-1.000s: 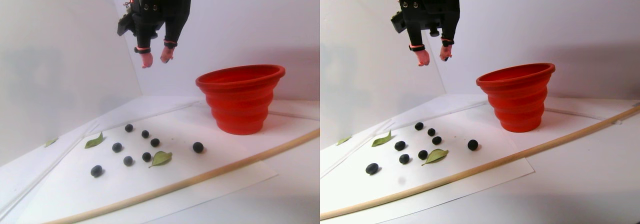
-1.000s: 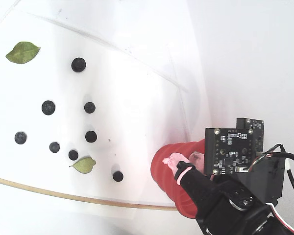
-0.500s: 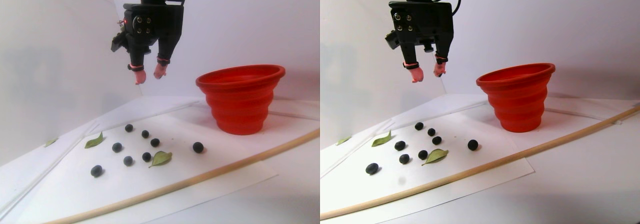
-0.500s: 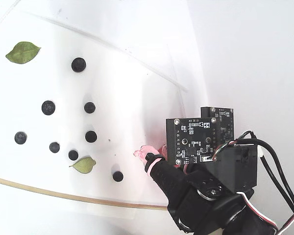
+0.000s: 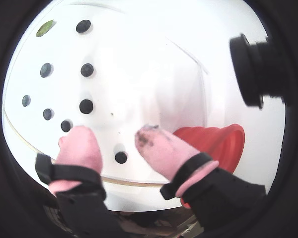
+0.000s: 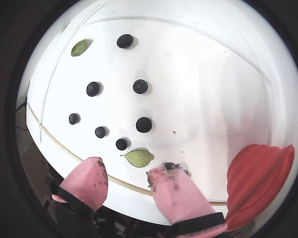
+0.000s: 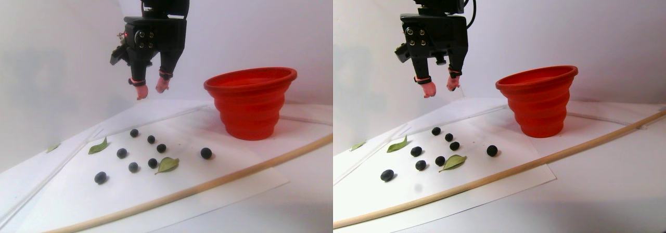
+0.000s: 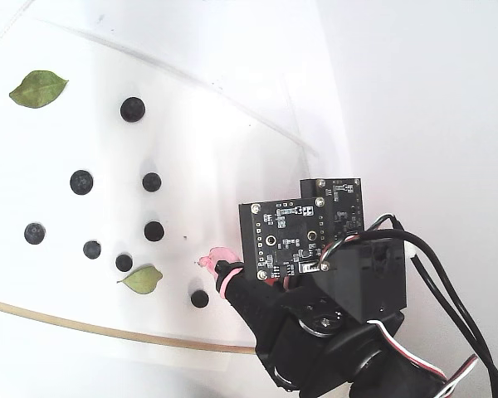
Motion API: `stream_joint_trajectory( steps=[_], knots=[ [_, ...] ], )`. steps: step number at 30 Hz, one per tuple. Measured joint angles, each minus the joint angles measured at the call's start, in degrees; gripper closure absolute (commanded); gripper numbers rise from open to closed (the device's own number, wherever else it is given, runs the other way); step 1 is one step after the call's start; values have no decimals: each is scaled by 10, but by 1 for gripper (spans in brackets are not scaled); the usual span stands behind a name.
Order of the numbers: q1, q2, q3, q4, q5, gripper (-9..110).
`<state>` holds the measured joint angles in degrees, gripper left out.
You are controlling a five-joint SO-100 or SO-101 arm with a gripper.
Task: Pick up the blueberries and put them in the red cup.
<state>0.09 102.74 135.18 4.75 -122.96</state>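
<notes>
Hand (image 7: 148, 88) hanging high over the white sheet, pink fingertips (image 6: 87, 178) apart and nothing between them — empty, and well clear of the table.

Blueberries (image 7: 206, 153) all lie on the paper (image 7: 218, 178) below, none carried. In the stereo pair view eight sit scattered, seven clustered and one off alone toward the red cup (image 7: 251, 104). That lone berry (image 5: 120, 157) shows in a wrist view right between the two fingers, so it looks like the one being lined up. In the fixed view it sits just below and slightly left of the visible pink fingertip (image 8: 212, 260).

To do this well, I'd say: come straight down with the fingers kept wide, one either side of that berry, and close only once the tips are at paper level. It's round and will roll if one finger nudges it first, so a centred, slow descent matters. A green leaf (image 6: 138, 157) lies just beside the cluster, near enough to get swept up if the line drifts that way.

Red cup stands upright at the far right of the sheet in the stereo pair view, well apart from the cluster and off to the hand's side. Wooden dowel (image 7: 244, 170) runs along the sheet's near edge, out of the way.
</notes>
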Motion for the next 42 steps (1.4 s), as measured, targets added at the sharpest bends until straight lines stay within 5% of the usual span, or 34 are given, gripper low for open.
stream_joint_trajectory(
  steps=[42],
  knots=[
    [20,-248,-35,-208,-55,84]
  ],
)
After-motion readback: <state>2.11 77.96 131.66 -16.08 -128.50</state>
